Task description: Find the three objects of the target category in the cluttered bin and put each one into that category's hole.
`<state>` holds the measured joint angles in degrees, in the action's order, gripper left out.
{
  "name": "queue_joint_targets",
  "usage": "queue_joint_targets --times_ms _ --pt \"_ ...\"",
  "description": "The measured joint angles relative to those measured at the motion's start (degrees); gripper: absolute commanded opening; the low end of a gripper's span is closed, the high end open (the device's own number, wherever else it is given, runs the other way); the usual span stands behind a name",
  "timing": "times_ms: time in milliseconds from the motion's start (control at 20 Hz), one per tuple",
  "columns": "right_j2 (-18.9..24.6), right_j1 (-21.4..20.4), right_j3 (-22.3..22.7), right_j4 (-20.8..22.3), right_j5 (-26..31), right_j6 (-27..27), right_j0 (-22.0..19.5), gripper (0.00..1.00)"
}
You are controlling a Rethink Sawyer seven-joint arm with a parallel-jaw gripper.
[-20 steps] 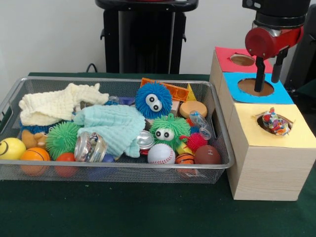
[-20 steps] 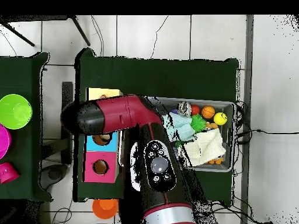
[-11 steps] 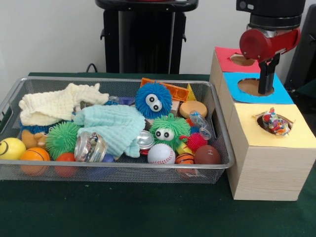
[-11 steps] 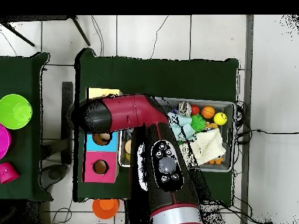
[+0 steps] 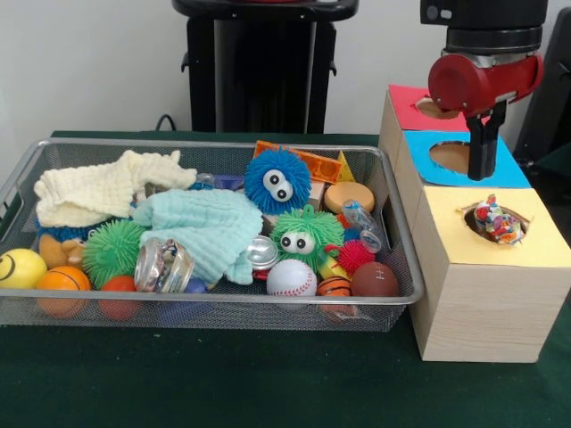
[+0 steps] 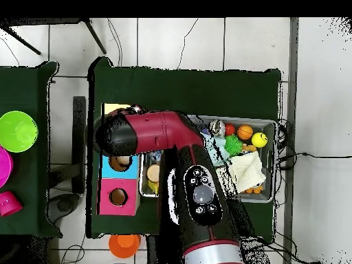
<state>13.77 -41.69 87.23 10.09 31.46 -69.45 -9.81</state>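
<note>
Since the earlier frame, the gripper [image 5: 483, 152] has lifted slightly, its fingers seen narrow and empty over the blue box's hole [image 5: 457, 157]. Front view: a multicoloured toy [image 5: 496, 220] sits in the yellow box's hole, right of the wire bin [image 5: 389, 267]. Overhead view: the red arm [image 6: 155, 133] hides the gripper, reaching left over the boxes.

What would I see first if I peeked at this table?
Probably the fuzzy blue ball with googly eyes in the middle of the wire bin, with a green one just in front of it. Next, the red robot arm hanging over the blue-topped box, beside the bin.
</note>
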Motion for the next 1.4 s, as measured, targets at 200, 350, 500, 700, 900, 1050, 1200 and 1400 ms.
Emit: queue_joint_targets --times_ms 200,350,500,700,900,1050,1200,1400 --pt "0.1 0.0 0.0 -0.2 -2.2 0.0 -0.1 0.00" --pt "0.3 0.1 0.0 -0.2 -3.7 0.0 -0.2 0.00" --pt "0.4 0.3 0.0 -0.3 -4.9 0.0 -0.3 0.00" --pt "0.4 0.7 0.0 -0.3 -5.4 0.0 -0.3 0.00" --pt "0.4 1.2 0.0 -0.3 -5.4 0.0 -0.3 0.00" --pt "0.4 1.7 0.0 -0.3 -5.4 0.0 -0.3 0.00" --pt "0.4 2.3 0.0 -0.3 -5.4 0.0 -0.3 0.00" --pt "0.6 2.8 0.0 -0.4 -5.4 0.0 -0.3 0.00"
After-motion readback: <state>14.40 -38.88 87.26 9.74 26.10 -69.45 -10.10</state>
